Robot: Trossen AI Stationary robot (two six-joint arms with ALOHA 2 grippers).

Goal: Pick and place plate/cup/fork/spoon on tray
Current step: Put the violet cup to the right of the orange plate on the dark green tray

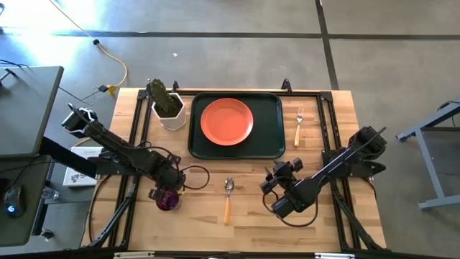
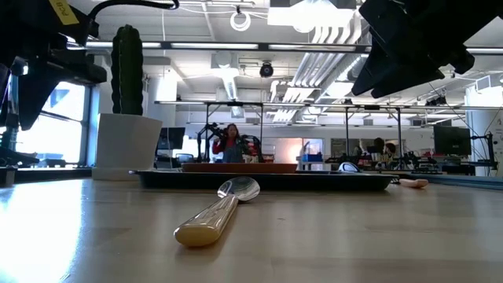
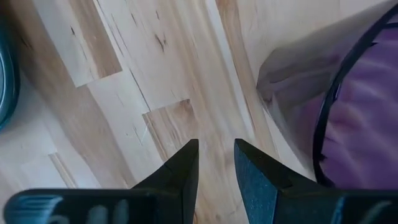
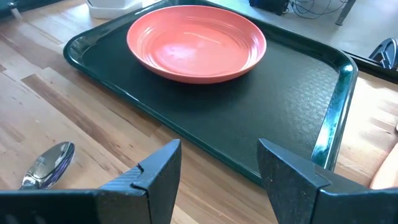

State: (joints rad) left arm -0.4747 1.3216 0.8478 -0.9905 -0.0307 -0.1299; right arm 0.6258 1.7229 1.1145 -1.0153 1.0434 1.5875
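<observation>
High view: left gripper (image 1: 172, 188) sat just beside one cup (image 1: 167, 199), fingers (image 3: 180, 177) narrowly parted on nothing. Right gripper (image 1: 276, 181) hovered near the tray (image 1: 271, 126), jaws half open, empty. One plate (image 1: 226, 121) lay on the tray; one spoon (image 1: 228, 198) and one fork (image 1: 297, 126) lay on the table (image 1: 338, 137), beside one pot (image 1: 171, 114).

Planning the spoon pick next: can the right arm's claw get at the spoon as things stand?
Probably yes: the right claw hangs open beside the spoon, which lies alone on bare table in front of the tray.
</observation>
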